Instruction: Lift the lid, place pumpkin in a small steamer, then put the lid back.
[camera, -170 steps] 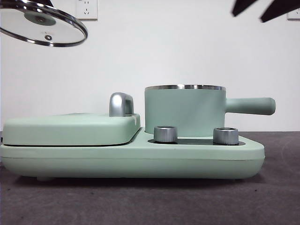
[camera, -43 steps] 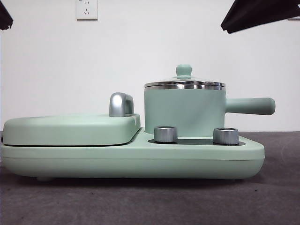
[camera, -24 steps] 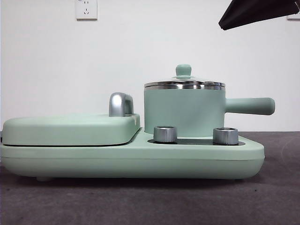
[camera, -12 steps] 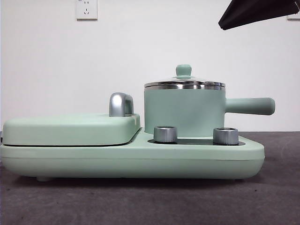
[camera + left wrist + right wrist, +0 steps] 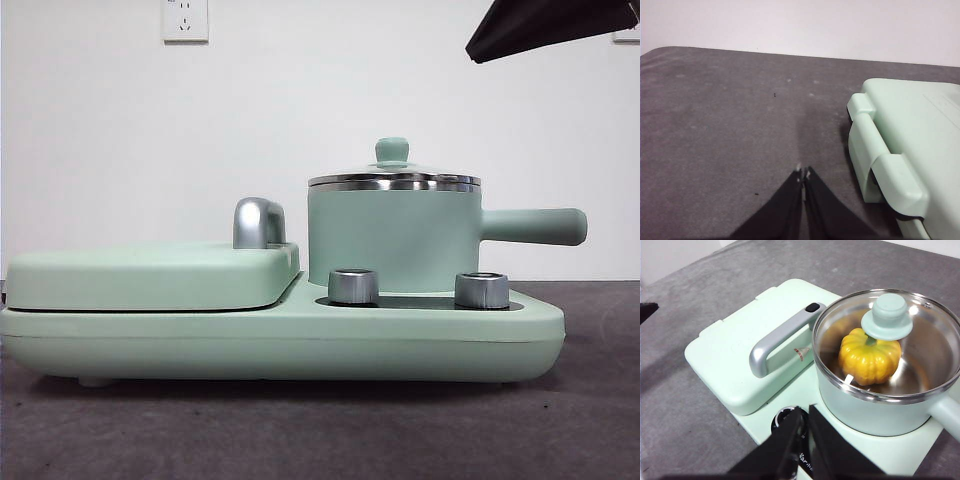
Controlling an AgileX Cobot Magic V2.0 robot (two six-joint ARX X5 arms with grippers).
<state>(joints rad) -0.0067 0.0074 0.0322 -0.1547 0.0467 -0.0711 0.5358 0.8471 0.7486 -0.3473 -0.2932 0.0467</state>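
Observation:
The small steamer (image 5: pixel 394 238) is a mint-green pot with a long side handle, standing on the right of the appliance. The lid (image 5: pixel 393 178) of clear glass with a steel rim and mint knob rests on it. Through the glass in the right wrist view, the pumpkin (image 5: pixel 869 357) lies inside the small steamer (image 5: pixel 875 410), under the lid (image 5: pixel 887 315). My right gripper (image 5: pixel 805 411) hangs shut above the front knobs, apart from the pot. My left gripper (image 5: pixel 803 173) is shut over bare table beside the appliance's end.
A wide flat mint-green cover (image 5: pixel 150 275) with a chrome handle (image 5: pixel 257 222) fills the appliance's left half. Two steel dials (image 5: pixel 353 286) sit at the front under the pot. A dark arm part (image 5: pixel 545 25) shows at the top right corner. Grey table surface (image 5: pixel 730 130) lies around.
The lid, held high at the left 6.9 s ago, now sits on the pot. The arm tip at the top left has left the view. Only my left gripper has moved slightly in the last second.

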